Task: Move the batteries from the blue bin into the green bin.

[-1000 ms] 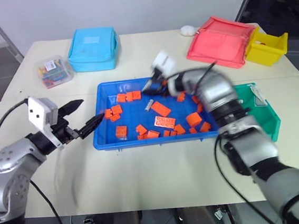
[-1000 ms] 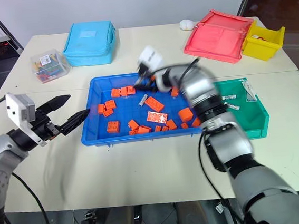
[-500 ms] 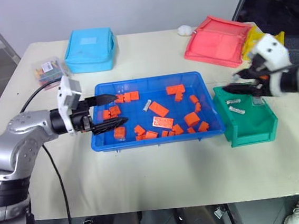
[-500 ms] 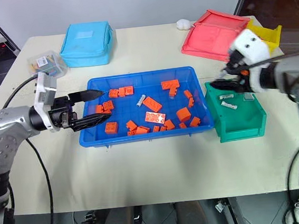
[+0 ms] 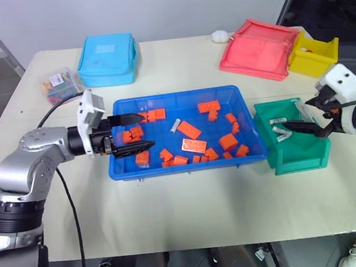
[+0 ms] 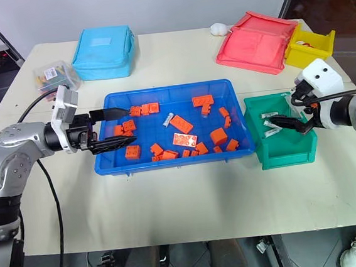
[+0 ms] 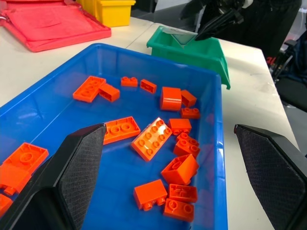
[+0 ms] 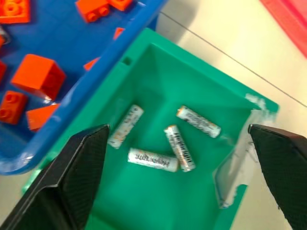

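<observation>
Four batteries (image 8: 173, 139) are lying loose on the floor of the green bin (image 5: 297, 158), which is sitting at three o'clock of the blue bin (image 5: 169, 168), just beside it. One more battery (image 5: 175, 125) is resting in the blue bin among the orange bricks (image 5: 195, 146). The right gripper (image 5: 309, 116) is hovering over the green bin with its fingers spread wide, holding nothing. The left gripper (image 5: 134, 132) is reaching in over the blue bin's nine o'clock edge, fingers also spread wide and empty.

Cream table (image 5: 192, 214), white wall (image 5: 153, 6) behind, dark glass at right
</observation>
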Robot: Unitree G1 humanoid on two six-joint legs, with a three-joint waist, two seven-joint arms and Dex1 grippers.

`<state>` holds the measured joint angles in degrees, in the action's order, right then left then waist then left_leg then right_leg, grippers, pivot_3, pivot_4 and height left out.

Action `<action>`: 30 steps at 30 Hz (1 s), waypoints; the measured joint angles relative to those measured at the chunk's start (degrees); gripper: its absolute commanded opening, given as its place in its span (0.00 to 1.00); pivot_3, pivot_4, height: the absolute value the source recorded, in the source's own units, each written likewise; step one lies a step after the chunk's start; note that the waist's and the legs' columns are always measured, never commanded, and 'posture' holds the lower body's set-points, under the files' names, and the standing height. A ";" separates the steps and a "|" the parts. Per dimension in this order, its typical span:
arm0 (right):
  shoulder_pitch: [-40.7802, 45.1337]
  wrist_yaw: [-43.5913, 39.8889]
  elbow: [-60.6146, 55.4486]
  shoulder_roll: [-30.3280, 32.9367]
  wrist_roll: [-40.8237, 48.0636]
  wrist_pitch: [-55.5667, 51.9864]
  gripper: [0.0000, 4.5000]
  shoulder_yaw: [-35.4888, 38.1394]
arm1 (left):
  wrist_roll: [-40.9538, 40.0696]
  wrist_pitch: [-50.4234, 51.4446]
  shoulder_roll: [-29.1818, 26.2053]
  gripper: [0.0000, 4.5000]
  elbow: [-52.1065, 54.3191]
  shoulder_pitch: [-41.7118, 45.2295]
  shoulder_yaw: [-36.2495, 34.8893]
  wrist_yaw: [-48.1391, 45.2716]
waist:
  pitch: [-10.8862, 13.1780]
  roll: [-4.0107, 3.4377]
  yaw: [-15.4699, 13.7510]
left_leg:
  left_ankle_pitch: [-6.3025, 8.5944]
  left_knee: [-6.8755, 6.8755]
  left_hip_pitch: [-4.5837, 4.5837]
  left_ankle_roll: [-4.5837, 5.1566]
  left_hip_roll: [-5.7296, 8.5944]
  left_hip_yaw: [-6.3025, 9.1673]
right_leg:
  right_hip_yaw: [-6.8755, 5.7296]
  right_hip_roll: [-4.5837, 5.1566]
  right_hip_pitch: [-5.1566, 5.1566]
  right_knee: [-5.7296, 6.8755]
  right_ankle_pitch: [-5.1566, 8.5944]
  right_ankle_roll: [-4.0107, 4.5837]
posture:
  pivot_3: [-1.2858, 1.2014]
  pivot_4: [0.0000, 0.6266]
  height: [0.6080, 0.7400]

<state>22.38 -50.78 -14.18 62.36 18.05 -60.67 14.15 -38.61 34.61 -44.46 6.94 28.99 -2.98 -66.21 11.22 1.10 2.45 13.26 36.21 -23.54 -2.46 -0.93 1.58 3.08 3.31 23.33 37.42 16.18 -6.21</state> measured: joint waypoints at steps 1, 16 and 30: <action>0.37 0.32 0.88 0.43 -0.09 0.67 0.99 -0.57 | 0.00 0.00 -0.25 1.00 0.10 -0.57 -0.33 0.13 | 0.00 0.00 0.04 | 0.00 0.00 0.00 0.00 0.00 0.00 | 0.00 0.00 0.00 0.00 0.00 0.00 | 0.52 0.24 1.00; 24.46 7.28 7.38 -24.38 1.78 4.98 0.99 -16.64 | 0.82 -0.27 -1.55 1.00 3.16 -6.84 -6.23 6.08 | 0.00 0.01 -0.29 | 0.00 0.04 -0.11 0.00 0.03 0.09 | -0.02 0.05 0.04 0.04 0.00 0.01 | 0.52 0.24 1.00; 27.67 8.24 30.31 -42.38 -4.95 20.82 0.99 -28.34 | -0.63 1.22 -0.53 1.00 12.46 -12.50 -10.70 15.64 | 0.00 0.03 0.12 | -0.01 0.05 -0.10 -0.01 0.07 0.09 | -0.04 0.09 0.09 0.13 -0.01 0.00 | 0.52 0.24 1.00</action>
<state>50.05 -42.54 16.13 19.98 13.10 -39.85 -14.20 -39.24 35.83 -44.99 19.41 16.49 -13.68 -50.56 11.21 1.12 2.57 13.25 36.26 -23.64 -2.47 -0.86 1.67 3.03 3.40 23.42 37.55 16.17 -6.21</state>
